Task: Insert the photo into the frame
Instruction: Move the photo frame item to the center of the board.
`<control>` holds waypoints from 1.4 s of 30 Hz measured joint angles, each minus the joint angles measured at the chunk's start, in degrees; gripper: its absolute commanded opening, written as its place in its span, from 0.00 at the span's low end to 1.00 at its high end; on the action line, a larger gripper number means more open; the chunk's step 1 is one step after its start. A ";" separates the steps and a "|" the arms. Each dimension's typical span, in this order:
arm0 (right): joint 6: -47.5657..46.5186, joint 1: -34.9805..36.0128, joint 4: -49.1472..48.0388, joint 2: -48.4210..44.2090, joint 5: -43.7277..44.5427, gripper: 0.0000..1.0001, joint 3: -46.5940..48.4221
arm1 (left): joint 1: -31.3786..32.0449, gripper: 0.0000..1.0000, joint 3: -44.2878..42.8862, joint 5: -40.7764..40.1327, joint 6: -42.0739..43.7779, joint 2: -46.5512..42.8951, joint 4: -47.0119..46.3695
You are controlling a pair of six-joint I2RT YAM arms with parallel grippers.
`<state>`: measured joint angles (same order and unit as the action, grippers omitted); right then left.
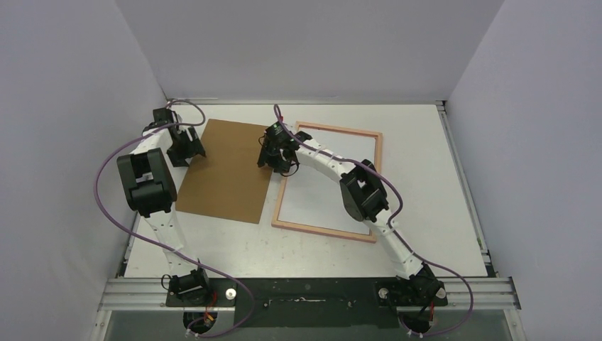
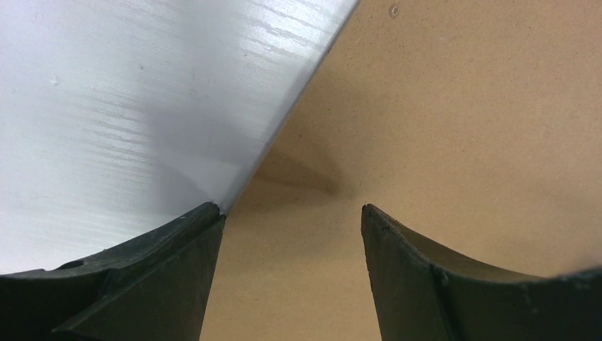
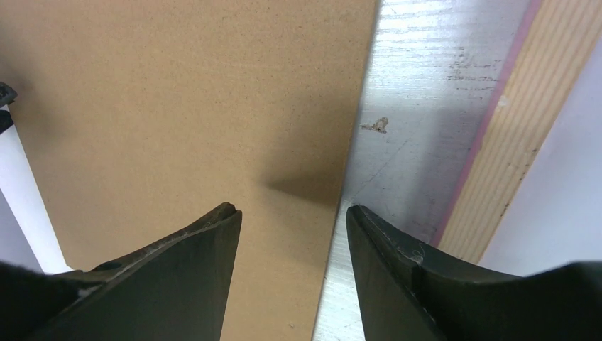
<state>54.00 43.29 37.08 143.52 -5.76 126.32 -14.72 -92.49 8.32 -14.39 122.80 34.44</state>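
Observation:
The frame (image 1: 323, 231) lies flat right of centre, its light wood back up with a pink edge; it also shows in the right wrist view (image 3: 525, 142). A plain white sheet fills it, the photo (image 1: 319, 199) with its white back up; its lavender-white surface shows at the far right of the right wrist view (image 3: 568, 213). No sea picture shows. My right gripper (image 1: 277, 160) (image 3: 291, 211) is open and straddles the right edge of the brown fibreboard panel (image 1: 223, 170), just left of the frame. My left gripper (image 1: 186, 145) (image 2: 292, 209) is open over the panel's left edge.
The brown panel (image 2: 461, 128) (image 3: 177, 106) lies flat on the glossy white table (image 1: 426, 177), beside the frame with a narrow strip of table (image 3: 419, 106) between them. White walls enclose the table on three sides. Purple cables trail from both arms.

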 measured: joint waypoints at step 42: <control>8.48 -2.56 -16.46 -12.31 -13.99 0.59 -14.51 | -0.26 0.68 4.83 0.11 -1.53 -3.17 -0.39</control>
<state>62.48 40.73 20.62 131.22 -19.75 111.81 -14.98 -87.66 8.43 -15.92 119.63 34.04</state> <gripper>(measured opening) 0.595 0.687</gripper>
